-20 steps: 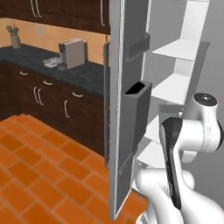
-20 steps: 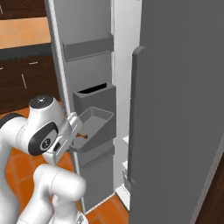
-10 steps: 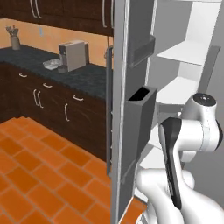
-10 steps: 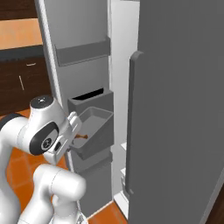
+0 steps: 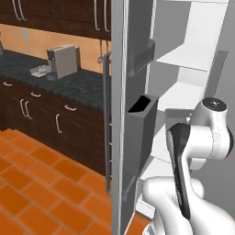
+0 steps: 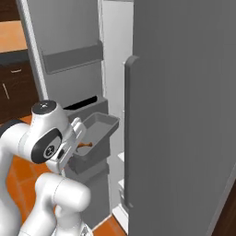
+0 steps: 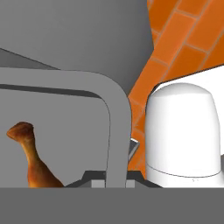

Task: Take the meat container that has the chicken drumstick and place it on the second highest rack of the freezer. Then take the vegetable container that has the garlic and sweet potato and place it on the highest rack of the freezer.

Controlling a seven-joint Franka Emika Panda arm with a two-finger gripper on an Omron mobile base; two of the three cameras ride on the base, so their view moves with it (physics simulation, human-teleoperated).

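My gripper [image 6: 79,134] is shut on the near rim of the grey meat container [image 6: 100,125], holding it level in front of the open freezer [image 6: 113,69]. The orange-brown chicken drumstick [image 6: 85,145] lies inside it. In the hand view the container's rim [image 7: 114,109] runs down between my fingertips [image 7: 94,178], with the drumstick [image 7: 33,159] to its left. Several white racks [image 5: 190,58] [image 5: 181,98] show inside the freezer. Its top is cut off, so I cannot tell which rack is the highest. The vegetable container with garlic and sweet potato is out of view.
The freezer's open door [image 5: 120,114] stands edge-on left of the arm, with dark bins [image 5: 140,131] on its inner face. The closed fridge door [image 6: 184,115] with a long handle [image 6: 130,133] is to the right. A counter with a coffee machine [image 5: 63,60] lies far left.
The whole picture has shifted, so the base has moved and the freezer opening now sits nearer the arm. The container stays in my shut gripper with the drumstick inside.
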